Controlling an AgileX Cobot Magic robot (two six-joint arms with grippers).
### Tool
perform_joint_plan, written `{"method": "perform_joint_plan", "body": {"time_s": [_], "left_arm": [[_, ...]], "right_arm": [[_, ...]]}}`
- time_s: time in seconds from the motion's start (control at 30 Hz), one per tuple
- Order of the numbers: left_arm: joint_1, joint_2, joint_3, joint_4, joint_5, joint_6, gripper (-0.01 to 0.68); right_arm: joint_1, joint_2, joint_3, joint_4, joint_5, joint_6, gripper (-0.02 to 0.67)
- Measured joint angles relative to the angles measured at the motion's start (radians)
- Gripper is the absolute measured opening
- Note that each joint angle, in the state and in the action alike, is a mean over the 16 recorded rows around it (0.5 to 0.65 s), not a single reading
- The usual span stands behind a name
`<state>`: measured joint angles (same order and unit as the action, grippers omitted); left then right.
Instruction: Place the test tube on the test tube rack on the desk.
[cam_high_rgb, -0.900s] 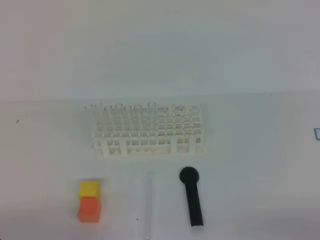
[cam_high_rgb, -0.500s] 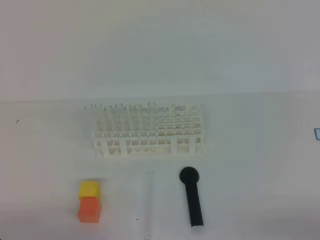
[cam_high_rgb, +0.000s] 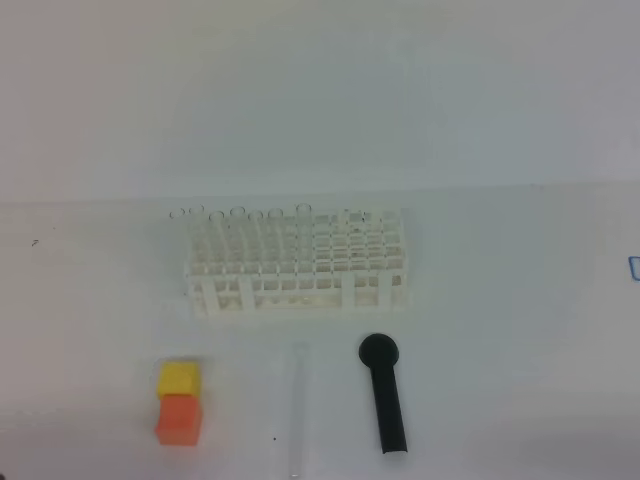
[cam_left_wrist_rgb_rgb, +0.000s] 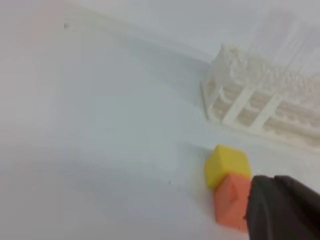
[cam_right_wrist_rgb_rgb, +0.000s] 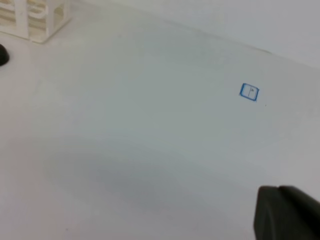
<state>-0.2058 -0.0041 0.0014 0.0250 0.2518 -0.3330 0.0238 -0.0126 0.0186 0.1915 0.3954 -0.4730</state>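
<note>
The test tube (cam_high_rgb: 298, 405) lies flat on the desk (cam_high_rgb: 520, 330), near the front edge of the high view. Its open rim points toward the rack and its far end goes down to the bottom border of the picture. It is clear glass and hard to see against the white surface. Nothing of mine touches it.

Just behind it stands the test tube rack (cam_high_rgb: 298, 262), white and wide, with a gap of bare desk between the two. Several other clear tubes (cam_high_rgb: 238, 222) stand upright in the holes of its back left part; their round rims show above the lattice.

To the right of the lying tube is a black stick (cam_high_rgb: 385, 392) with a round head, parallel to the tube and apart from it. To the left are a yellow block (cam_high_rgb: 179, 378) and an orange block (cam_high_rgb: 180, 419), touching each other, the yellow one nearer to the rack.

My left gripper (cam_left_wrist_rgb_rgb: 282, 210) shows only as a dark shape in the lower right corner of my left wrist view, just beside the orange block there. It is fully closed and holds nothing. My right gripper (cam_right_wrist_rgb_rgb: 287, 212) is also only a dark corner in its own view, over bare desk, well apart from a small blue square mark (cam_right_wrist_rgb_rgb: 249, 92). It too is closed and empty.
</note>
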Motion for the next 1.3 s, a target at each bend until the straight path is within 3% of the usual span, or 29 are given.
{"method": "perform_joint_plan", "body": {"time_s": [0.47,0.67,0.87,1.07,1.3], "left_arm": [[0.000,0.001,0.000,-0.335,-0.361,-0.137,-0.001],[0.000,0.002,-0.024,-0.358,-0.450,-0.194,-0.001],[0.000,0.037,-0.131,-0.255,-0.390,-0.180,-0.001],[0.000,0.137,-0.302,-0.137,-0.199,-0.103,-0.001],[0.000,0.289,-0.460,-0.123,-0.010,-0.015,-0.001]], "right_arm": [[0.000,0.000,0.000,0.000,0.000,0.000,-0.001],[0.000,0.000,0.000,0.000,0.000,0.000,-0.001],[0.000,0.000,0.000,0.000,0.000,0.000,-0.001],[0.000,0.000,0.000,0.000,0.000,0.000,-0.001],[0.000,0.000,0.000,-0.002,0.000,-0.003,-0.001]]}}
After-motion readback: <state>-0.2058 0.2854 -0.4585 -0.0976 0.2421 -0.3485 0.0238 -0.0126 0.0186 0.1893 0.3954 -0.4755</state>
